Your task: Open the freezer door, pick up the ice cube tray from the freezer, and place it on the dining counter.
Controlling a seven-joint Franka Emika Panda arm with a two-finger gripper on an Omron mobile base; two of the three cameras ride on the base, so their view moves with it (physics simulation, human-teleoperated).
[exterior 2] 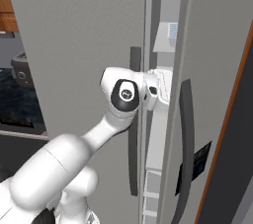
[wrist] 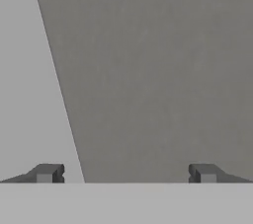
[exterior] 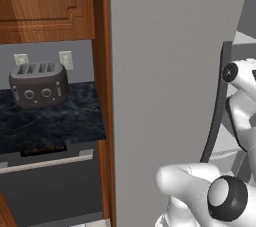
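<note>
The freezer (exterior 2: 74, 35) is a tall light-grey appliance with two doors and long dark bowed handles (exterior 2: 185, 139). Its right door (exterior 2: 217, 70) stands ajar, leaving a narrow gap onto the inside. High up in that gap the pale bluish ice cube tray (exterior 2: 173, 30) rests on a light shelf. My hand reaches into the gap at mid height, well below the tray, with its fingers hidden behind the right door's edge. In the hand view my gripper (wrist: 126, 173) is open, fingertips (wrist: 47, 172) wide apart, nothing between them, facing flat grey surfaces. The dining counter is out of view.
Left of the freezer, a toaster (exterior: 39, 85) sits on a dark marbled worktop (exterior: 50, 126) under a reddish wooden cabinet (exterior: 45, 1). White shelves (exterior 2: 150, 188) show low in the gap. A reddish-brown panel (exterior 2: 222, 159) borders the right door.
</note>
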